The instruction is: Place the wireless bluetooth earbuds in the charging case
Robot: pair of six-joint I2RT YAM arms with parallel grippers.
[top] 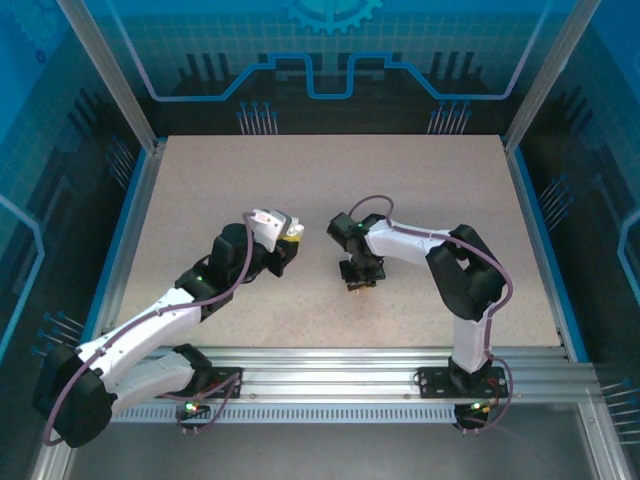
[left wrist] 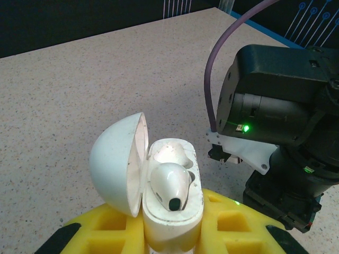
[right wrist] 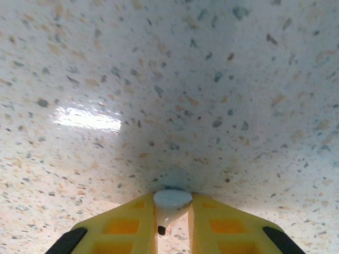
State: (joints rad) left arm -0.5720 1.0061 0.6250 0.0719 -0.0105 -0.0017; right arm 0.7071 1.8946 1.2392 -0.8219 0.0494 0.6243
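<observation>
Case open, clamped in L pincer, R pincer pinching white earbud, prob. touching table

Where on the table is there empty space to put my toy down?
The whole far half of the table is bare. So are the strips along its left and right edges. It is crowded in the near middle, where the left gripper holds the case and the right gripper pinches an earbud.
</observation>
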